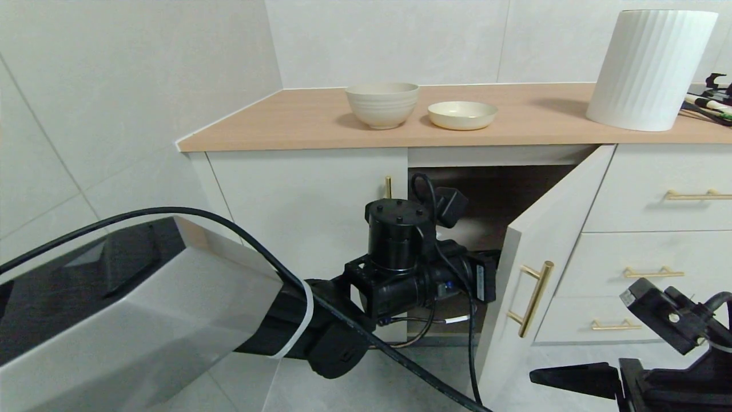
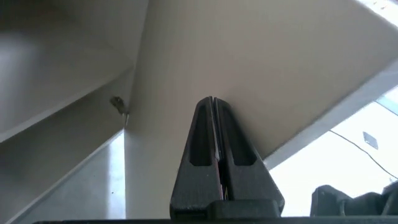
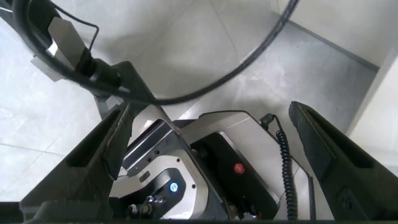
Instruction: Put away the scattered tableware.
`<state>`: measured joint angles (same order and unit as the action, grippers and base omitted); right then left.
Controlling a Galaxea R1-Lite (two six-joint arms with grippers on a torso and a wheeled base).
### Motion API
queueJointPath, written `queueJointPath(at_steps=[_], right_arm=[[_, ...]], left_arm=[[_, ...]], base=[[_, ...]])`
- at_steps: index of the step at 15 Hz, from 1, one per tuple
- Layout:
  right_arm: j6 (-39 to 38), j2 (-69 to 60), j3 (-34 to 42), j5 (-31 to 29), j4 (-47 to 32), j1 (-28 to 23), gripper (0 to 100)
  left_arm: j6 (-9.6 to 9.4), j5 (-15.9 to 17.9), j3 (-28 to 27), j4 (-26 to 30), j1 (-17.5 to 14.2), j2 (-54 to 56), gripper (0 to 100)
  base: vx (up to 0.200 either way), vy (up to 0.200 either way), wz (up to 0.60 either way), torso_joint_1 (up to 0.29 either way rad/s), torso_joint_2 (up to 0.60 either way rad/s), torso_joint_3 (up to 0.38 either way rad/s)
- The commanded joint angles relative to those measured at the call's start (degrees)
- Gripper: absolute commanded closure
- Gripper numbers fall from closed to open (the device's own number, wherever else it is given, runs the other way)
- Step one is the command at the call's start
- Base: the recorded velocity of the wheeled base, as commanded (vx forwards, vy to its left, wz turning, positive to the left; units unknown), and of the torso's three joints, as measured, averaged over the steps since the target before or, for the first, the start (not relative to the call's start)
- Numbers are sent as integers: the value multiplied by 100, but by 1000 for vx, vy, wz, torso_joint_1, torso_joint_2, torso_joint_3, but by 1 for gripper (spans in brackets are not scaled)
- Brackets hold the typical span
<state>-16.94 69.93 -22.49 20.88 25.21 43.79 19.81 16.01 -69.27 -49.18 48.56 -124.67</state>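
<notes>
On the bench (image 1: 274, 123), about midway between its front and back edges and left of its middle: a cream bowl (image 1: 382, 105), upright, mouth up. Just beside it toward the right end, apart by a narrow gap: a shallow cream dish (image 1: 462, 114), flat on the wood. Nothing in either, as far as can be seen. Well apart from both, near the bench's right end: a tall white ribbed container (image 1: 652, 68), with some dark utensils (image 1: 709, 100) at the very right edge, too small to name.

Below the bench's front edge, under the dish: an open cupboard (image 1: 492, 194), dark inside. Door (image 1: 549, 246) swung out toward the right, brass bar handle (image 1: 534, 297) facing out. Right of the door, a stack of drawers (image 1: 657, 229) with brass pulls.

Left arm at the cupboard mouth, well below the bowl and dish. Left tool (image 2: 213, 101): fingers pressed together, tips meeting, nothing between them, pointed at a pale panel (image 2: 261, 56) close ahead. Cannot tell whether the tips touch that panel.

Right tool (image 3: 208, 115): low at the right, over the tiled floor (image 3: 186, 37), fingers spread wide, gripping nothing. Far from the bench and from both pieces of tableware.
</notes>
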Motion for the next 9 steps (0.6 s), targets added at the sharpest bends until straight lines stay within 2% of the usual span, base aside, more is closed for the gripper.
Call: queueJointPath(at_steps=[1, 2, 3, 4, 5, 6, 9], right_arm=[[-2, -40, -1, 21, 1, 7, 0], [-2, -111, 17, 30, 1, 86, 0], [7, -251, 113, 39, 19, 209, 0], [33, -322, 166, 47, 28, 253, 0], [385, -480, 280, 311, 19, 341, 0], [499, -515, 324, 399, 19, 332, 0], [499, -506, 316, 373, 28, 332, 0]], left_arm=[[-12, -106, -8, 31, 163, 13, 100], [-21, -168, 27, 13, 365, 136, 100], [84, -106, 203, 40, 690, 514, 100], [181, -45, 317, 31, 805, 664, 100], [647, 641, 739, -13, 1033, 1147, 100], [700, 1010, 906, -57, 954, 1252, 100], [700, 1001, 959, -92, 216, 1244, 100]], base=[[0, 0, 0, 0, 0, 0], [0, 0, 0, 0, 0, 0], [0, 0, 0, 0, 0, 0], [0, 0, 0, 0, 0, 0], [0, 0, 0, 0, 0, 0], [0, 0, 0, 0, 0, 0], [0, 0, 0, 0, 0, 0]])
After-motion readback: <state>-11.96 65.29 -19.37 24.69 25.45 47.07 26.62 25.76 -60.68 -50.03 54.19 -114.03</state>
